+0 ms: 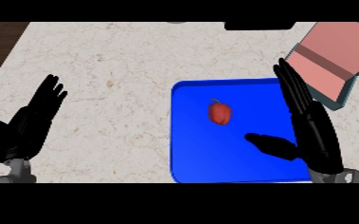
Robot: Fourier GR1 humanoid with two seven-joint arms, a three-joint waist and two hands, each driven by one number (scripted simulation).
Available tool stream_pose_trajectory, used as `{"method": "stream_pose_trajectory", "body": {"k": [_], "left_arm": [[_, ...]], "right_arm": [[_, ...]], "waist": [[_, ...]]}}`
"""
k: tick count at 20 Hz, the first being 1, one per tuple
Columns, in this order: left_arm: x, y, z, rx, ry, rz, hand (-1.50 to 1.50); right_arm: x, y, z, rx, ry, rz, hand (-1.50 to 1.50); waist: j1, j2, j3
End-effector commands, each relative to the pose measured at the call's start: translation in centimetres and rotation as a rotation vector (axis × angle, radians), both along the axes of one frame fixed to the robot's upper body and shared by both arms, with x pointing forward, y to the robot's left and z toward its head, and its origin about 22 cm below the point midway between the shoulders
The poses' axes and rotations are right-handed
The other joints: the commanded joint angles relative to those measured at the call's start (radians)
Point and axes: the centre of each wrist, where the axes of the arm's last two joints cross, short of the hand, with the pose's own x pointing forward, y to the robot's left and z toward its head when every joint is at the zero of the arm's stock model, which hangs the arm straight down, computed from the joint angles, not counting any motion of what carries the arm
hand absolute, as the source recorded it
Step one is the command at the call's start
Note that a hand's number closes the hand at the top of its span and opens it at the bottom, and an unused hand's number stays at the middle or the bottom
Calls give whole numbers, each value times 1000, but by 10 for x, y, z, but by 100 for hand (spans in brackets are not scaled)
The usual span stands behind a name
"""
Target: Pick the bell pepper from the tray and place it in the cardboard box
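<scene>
Bell pepper point(220, 113): on blue tray point(203, 161), long axis fore-aft, stem away | right hand point(316, 133): nearer, open, empty, pepper apart to its left | left hand point(32, 123): open, empty, well apart | cardboard box point(324, 59): beyond right hand.

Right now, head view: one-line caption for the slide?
Open right hand over the blue tray, apart from the red pepper; box at upper right, left hand resting at left.
</scene>
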Motion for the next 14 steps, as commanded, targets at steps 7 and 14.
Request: {"method": "stream_pose_trajectory", "body": {"k": [7,14], "left_arm": [[11,-10,9,-9,-9,-43,0],[1,-15,15,-30,-14,-46,0]], "right_arm": [[1,37,26,-500,372,-254,-150],[2,115,52,-563,606,-334,-150]], "waist": [[33,11,-3],[46,11,6]]}}
